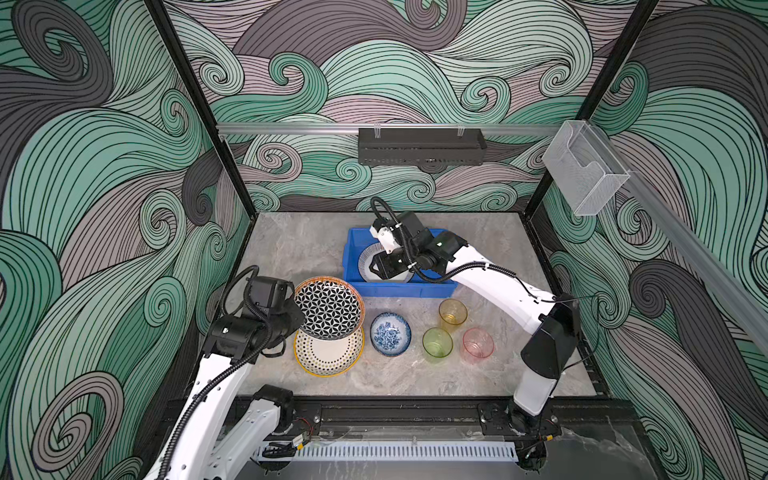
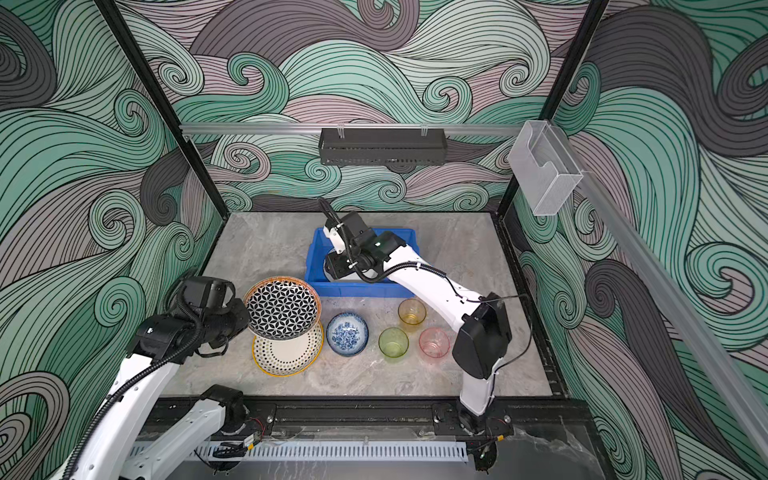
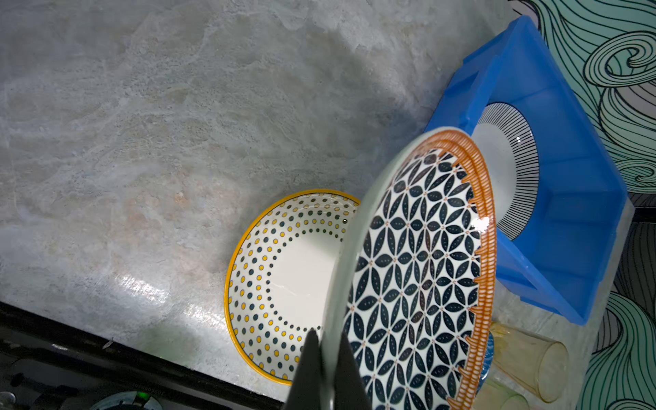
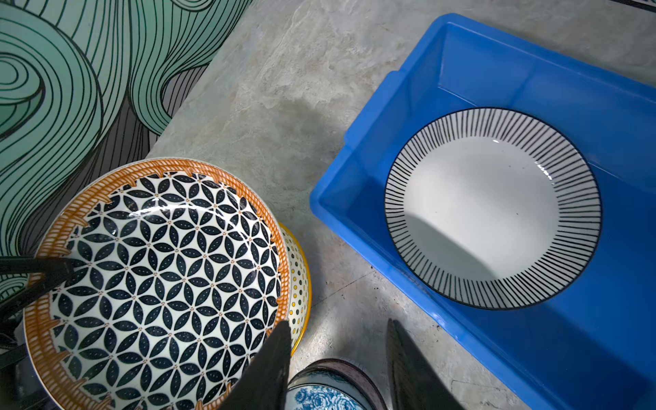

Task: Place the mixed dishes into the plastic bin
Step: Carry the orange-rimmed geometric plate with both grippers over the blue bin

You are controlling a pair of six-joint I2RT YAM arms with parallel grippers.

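Left wrist view: left gripper clamps star plate at its rim.

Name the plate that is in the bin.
The stripe-rimmed plate sits in the blue bin; the left gripper holds the star-patterned plate, and the dotted plate lies on the table.

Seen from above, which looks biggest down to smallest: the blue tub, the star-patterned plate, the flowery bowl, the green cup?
In a top view:
1. blue tub
2. star-patterned plate (raised, nearer the camera, so it may look oversized)
3. flowery bowl
4. green cup
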